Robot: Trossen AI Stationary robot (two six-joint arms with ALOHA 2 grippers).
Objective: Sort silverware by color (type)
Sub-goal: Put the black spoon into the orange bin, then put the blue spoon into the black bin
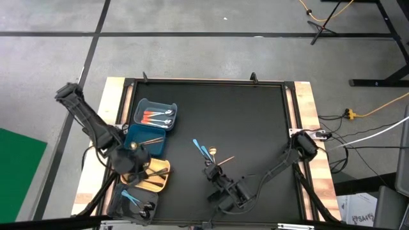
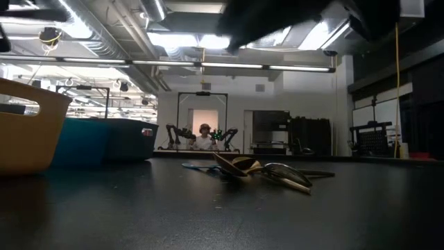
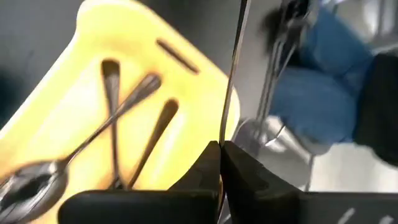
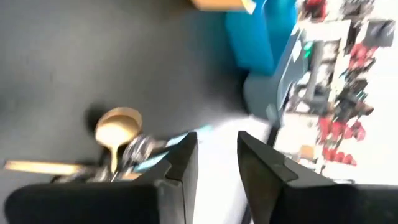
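My left gripper (image 1: 136,157) hangs over the yellow bin (image 1: 160,184) at the table's left and is shut on a thin dark piece of silverware (image 3: 231,68), seen edge-on. Several black pieces (image 3: 115,124) lie in that bin. Near the table's middle, light blue pieces (image 1: 202,149), a gold spoon (image 1: 213,152) and a gold handle (image 1: 227,159) lie flat on the black mat. My right gripper (image 1: 213,171) hovers open just on the near side of this pile. In its wrist view the gripper (image 4: 217,146) is empty, with the gold spoon (image 4: 117,127) beside it. My left gripper pinches one end of the thin dark piece (image 3: 222,134) between its two fingertips. The fingers slant downward and lie along it, so the rest sticks straight out past the tips. It hangs clear above the yellow bin's rim.
A dark blue bin (image 1: 144,135) stands just beyond the yellow one. A grey-blue bin (image 1: 156,105) with orange-handled pieces (image 1: 153,116) stands farther back. A grey bin (image 1: 124,204) with light blue pieces is at the near left corner. The mat's right half (image 1: 262,128) is bare.
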